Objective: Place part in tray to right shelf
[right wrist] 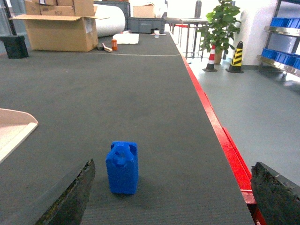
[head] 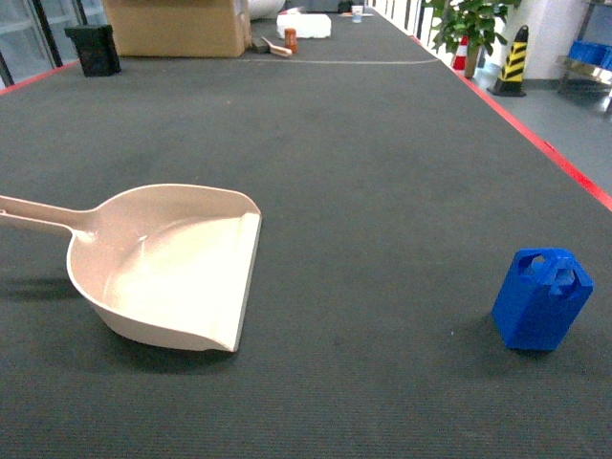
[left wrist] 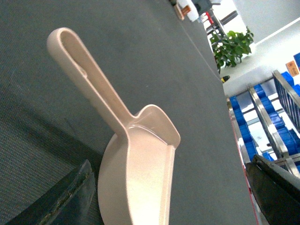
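Part (head: 541,298) upright (tray (head: 172,268) apart).

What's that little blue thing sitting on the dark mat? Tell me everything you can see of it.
The blue part is a small bright-blue block that looks like plastic: a boxy body under a tapered, angular top pierced by a hole. It stands upright on the dark mat, alone, well right of the beige tray. Nothing else touches it; no claw holds it.
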Motion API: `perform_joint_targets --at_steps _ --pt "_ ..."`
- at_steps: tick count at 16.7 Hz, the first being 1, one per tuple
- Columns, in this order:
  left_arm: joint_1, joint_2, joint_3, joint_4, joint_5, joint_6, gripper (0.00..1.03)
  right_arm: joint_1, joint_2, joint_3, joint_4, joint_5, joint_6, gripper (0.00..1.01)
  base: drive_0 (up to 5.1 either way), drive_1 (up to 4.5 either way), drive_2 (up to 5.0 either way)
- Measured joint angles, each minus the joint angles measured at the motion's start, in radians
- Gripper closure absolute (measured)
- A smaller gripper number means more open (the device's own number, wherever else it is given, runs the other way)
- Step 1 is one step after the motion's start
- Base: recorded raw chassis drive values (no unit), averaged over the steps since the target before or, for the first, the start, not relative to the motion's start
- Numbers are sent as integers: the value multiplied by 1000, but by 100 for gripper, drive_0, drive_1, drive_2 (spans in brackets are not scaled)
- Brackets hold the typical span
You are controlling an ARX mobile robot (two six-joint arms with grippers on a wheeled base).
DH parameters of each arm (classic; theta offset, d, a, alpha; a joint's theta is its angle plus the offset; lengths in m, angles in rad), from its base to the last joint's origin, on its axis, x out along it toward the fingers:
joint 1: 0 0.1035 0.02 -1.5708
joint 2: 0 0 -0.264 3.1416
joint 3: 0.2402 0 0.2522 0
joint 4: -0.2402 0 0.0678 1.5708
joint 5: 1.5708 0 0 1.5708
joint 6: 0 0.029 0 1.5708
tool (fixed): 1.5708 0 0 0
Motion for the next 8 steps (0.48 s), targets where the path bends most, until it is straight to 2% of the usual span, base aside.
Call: perform_joint_targets --at_steps 8 --pt "3 224 104 32 21 -61 5 0 0 0 0 0 0 3 0 0 0"
